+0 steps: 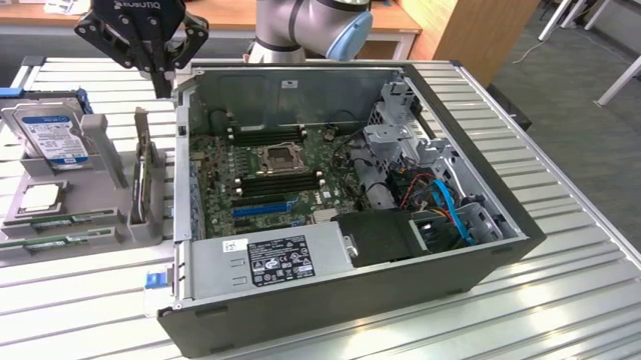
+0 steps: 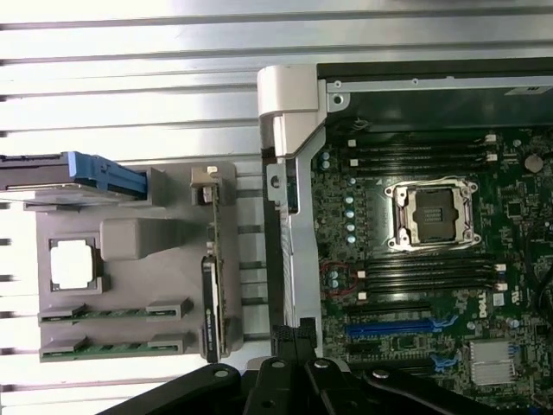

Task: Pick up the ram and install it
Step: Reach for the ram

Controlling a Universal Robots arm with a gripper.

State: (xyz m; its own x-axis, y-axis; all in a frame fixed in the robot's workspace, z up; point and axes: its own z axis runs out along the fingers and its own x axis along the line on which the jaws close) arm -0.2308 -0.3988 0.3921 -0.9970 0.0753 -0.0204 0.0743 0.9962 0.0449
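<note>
Your claw (image 1: 161,88) is hovering narrow and empty near the counter's (image 1: 561,289) far edge. The ram (image 1: 72,220) is lying in the holder (image 1: 100,146).

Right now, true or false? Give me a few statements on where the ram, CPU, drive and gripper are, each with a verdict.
1. Two ram sticks lie in the grey holder. True.
2. The motherboard's CPU socket holds a processor. False: it is empty, and the CPU sits in the holder.
3. The hard drive is mounted inside the case. False: it stands in the holder, outside the case.
4. The gripper hangs over the case's edge on the exterior view's left. True.
</note>
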